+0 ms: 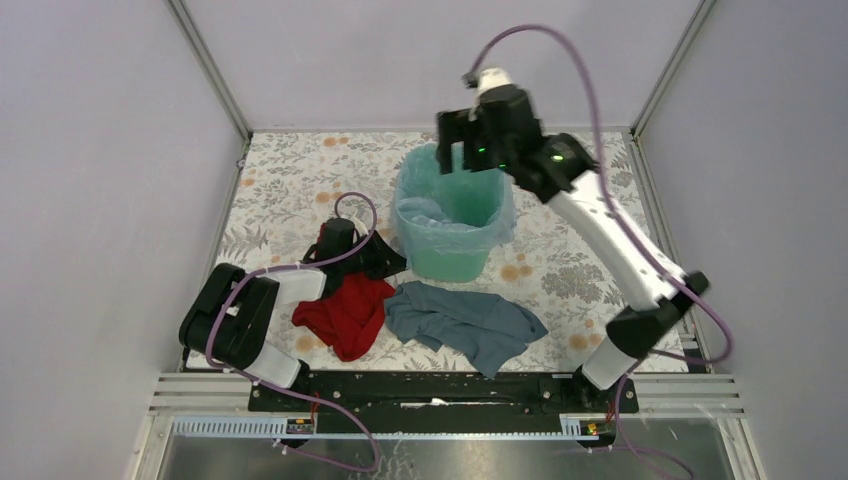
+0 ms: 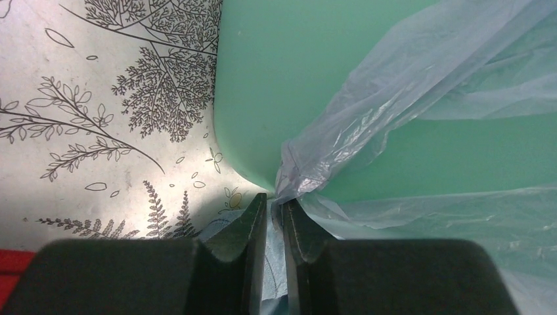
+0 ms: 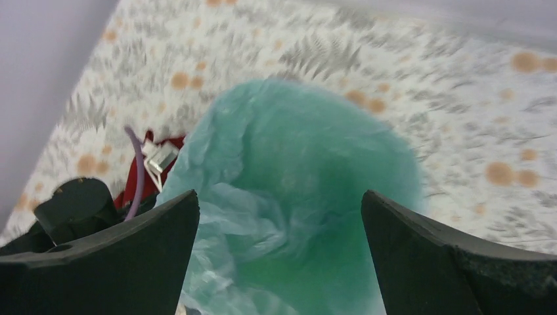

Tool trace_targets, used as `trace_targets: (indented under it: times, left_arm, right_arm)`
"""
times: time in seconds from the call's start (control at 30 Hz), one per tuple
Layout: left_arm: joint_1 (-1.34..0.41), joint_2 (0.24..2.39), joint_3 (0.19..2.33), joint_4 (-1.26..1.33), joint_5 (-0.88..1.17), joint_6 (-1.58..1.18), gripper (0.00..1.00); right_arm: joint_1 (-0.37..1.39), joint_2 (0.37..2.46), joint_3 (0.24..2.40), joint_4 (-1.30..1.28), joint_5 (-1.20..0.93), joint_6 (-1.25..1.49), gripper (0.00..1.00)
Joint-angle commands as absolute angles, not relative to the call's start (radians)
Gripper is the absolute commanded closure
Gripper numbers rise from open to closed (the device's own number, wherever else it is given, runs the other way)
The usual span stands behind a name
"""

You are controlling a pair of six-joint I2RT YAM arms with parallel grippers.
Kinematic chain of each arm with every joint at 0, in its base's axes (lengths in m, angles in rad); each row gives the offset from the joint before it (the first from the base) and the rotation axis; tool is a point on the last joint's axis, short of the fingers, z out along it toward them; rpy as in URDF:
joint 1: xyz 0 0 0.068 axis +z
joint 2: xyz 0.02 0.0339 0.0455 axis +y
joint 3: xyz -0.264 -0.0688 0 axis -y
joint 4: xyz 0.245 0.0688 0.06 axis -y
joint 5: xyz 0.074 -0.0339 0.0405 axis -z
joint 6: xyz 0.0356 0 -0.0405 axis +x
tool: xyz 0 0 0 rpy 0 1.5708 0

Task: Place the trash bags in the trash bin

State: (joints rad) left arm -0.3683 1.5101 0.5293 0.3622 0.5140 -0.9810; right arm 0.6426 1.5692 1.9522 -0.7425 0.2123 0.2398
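The mint-green trash bin [image 1: 452,262] stands upright at mid table. The pale-blue trash bag [image 1: 425,215] lines it and hangs over its rim. My left gripper [image 1: 392,262] is low at the bin's near-left base. In the left wrist view the gripper [image 2: 276,205] is shut on a gathered corner of the bag [image 2: 407,85], which lies against the bin's wall [image 2: 295,65]. My right gripper [image 1: 466,160] hangs above the bin's far rim. In the right wrist view it [image 3: 279,197] is open and empty over the bag-lined opening [image 3: 223,216].
A red cloth [image 1: 345,312] lies left of the bin, beside the left arm. A grey-blue cloth [image 1: 465,320] lies in front of the bin. The enclosure walls stand close on both sides and at the back.
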Motion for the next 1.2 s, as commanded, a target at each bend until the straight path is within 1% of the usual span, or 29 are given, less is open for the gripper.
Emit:
trace_targets:
  times: [0.0, 0.1, 0.23, 0.33, 0.4, 0.43, 0.5, 0.57, 0.67, 0.73, 0.77, 0.9, 0.97, 1.1, 1.17]
  left_arm:
    - [-0.377, 1.482, 0.515, 0.394, 0.52, -0.987, 0.81]
    - [-0.381, 1.453, 0.51, 0.369, 0.505, -0.987, 0.81]
    - [-0.394, 1.433, 0.506, 0.348, 0.484, -0.984, 0.81]
    - [-0.406, 1.433, 0.503, 0.347, 0.47, -0.987, 0.81]
    - [-0.418, 1.438, 0.503, 0.353, 0.457, -0.991, 0.81]
    - [-0.425, 1.441, 0.504, 0.355, 0.456, -0.994, 0.81]
    - [-0.436, 1.448, 0.508, 0.357, 0.451, -0.999, 0.81]
    - [-0.444, 1.447, 0.511, 0.355, 0.45, -1.0, 0.81]
    - [-0.448, 1.436, 0.511, 0.34, 0.439, -0.989, 0.81]
    - [-0.449, 1.438, 0.512, 0.324, 0.431, -0.973, 0.81]
    - [-0.449, 1.442, 0.511, 0.318, 0.429, -0.969, 0.81]
    - [-0.449, 1.454, 0.511, 0.319, 0.43, -0.972, 0.81]
    - [-0.449, 1.446, 0.512, 0.315, 0.426, -0.972, 0.81]
    - [-0.451, 1.43, 0.516, 0.293, 0.409, -0.963, 0.81]
    - [-0.451, 1.43, 0.525, 0.278, 0.406, -0.954, 0.81]
  right_arm:
    - [0.707, 1.734, 1.918, -0.796, 0.177, 0.284, 0.0]
    - [0.74, 1.758, 1.814, -0.71, 0.18, 0.307, 0.03]
    - [0.785, 1.829, 1.79, -0.695, 0.194, 0.336, 0.11]
    - [0.791, 1.822, 1.747, -0.613, 0.041, 0.369, 0.12]
    - [0.791, 1.781, 1.685, -0.473, -0.083, 0.399, 0.11]
    - [0.789, 1.755, 1.653, -0.43, -0.109, 0.403, 0.1]
    - [0.786, 1.727, 1.631, -0.43, -0.04, 0.382, 0.08]
    - [0.774, 1.726, 1.645, -0.493, 0.177, 0.335, 0.03]
    - [0.764, 1.762, 1.675, -0.57, 0.464, 0.263, 0.02]
    - [0.76, 1.785, 1.685, -0.566, 0.574, 0.224, 0.02]
    - [0.756, 1.793, 1.681, -0.538, 0.581, 0.205, 0.02]
    - [0.706, 1.829, 1.697, -0.419, 0.447, 0.203, 0.03]
    - [0.688, 1.836, 1.693, -0.314, 0.403, 0.2, 0.04]
    - [0.678, 1.859, 1.629, -0.054, 0.356, 0.133, 0.06]
    - [0.677, 1.893, 1.644, -0.029, 0.358, 0.128, 0.07]
